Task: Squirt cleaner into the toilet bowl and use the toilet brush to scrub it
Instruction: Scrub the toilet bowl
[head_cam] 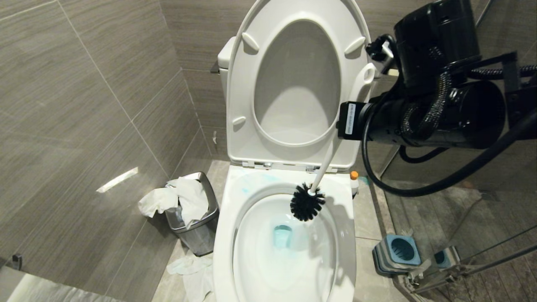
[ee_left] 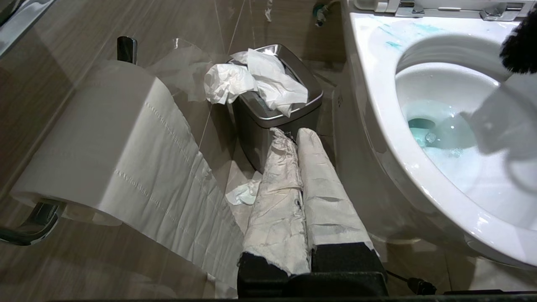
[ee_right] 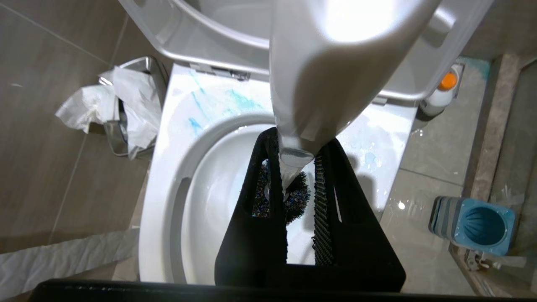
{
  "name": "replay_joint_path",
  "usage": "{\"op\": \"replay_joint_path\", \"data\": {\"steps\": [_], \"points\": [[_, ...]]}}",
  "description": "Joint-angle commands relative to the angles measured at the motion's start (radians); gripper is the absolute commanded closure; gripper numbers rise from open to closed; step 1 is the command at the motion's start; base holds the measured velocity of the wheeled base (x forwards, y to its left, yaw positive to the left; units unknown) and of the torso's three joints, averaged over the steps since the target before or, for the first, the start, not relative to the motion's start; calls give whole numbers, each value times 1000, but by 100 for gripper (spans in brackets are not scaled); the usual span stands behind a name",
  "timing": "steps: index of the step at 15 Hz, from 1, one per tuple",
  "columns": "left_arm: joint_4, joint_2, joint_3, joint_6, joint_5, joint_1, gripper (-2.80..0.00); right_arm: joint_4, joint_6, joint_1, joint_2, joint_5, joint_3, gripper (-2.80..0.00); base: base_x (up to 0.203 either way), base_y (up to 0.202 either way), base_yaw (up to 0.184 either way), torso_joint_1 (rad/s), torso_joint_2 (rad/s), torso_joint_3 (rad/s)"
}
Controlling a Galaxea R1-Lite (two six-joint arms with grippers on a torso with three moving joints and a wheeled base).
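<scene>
Toilet brush (head_cam: pixel 307 204) hangs over toilet bowl (head_cam: pixel 228 235) back rim, bristles above blue cleaner (head_cam: pixel 282 236) | my right claw (ee_right: pixel 297 176) clamped on its handle | left claw (ee_left: pixel 298 138) shut, empty | risk: handle could twist in grip; bristles could flick cleaner onto the floor.

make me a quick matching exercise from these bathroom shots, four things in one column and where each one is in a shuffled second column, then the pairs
Things:
1. toilet brush
2. cleaner
3. steel bin
4. blue-grey holder

Places:
A. on the floor at the bowl's left, stuffed with crumpled paper
B. held by the right gripper, bristle head over the toilet bowl
C. on the floor at the bowl's right, empty
D. tinting the water in the bowl, with streaks on the rim

Pairs: 1-B, 2-D, 3-A, 4-C
</scene>
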Motion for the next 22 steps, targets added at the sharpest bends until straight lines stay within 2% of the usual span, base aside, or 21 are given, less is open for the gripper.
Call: {"op": "replay_joint_path", "data": {"steps": [1, 4, 8, 13, 18, 22], "points": [[0, 1, 2, 0, 0, 0, 0, 0, 14, 3, 70, -1, 4, 0, 0, 0, 0, 0, 0, 0], [0, 1, 2, 0, 0, 0, 0, -25, 49, 2, 143, -1, 2, 0, 0, 0, 0, 0, 0, 0], [0, 1, 2, 0, 0, 0, 0, -159, 52, 1, 265, -1, 48, 0, 0, 0, 0, 0, 0, 0], [0, 1, 2, 1, 0, 1, 0, -292, 45, -19, 444, -3, 43, 0, 0, 0, 0, 0, 0, 0], [1, 1, 2, 0, 0, 0, 0, -402, -46, -33, 591, -6, 16, 0, 0, 0, 0, 0, 0, 0], [0, 1, 1, 0, 0, 0, 0, -431, -60, -33, 616, -24, 6, 0, 0, 0, 0, 0, 0, 0]]}}
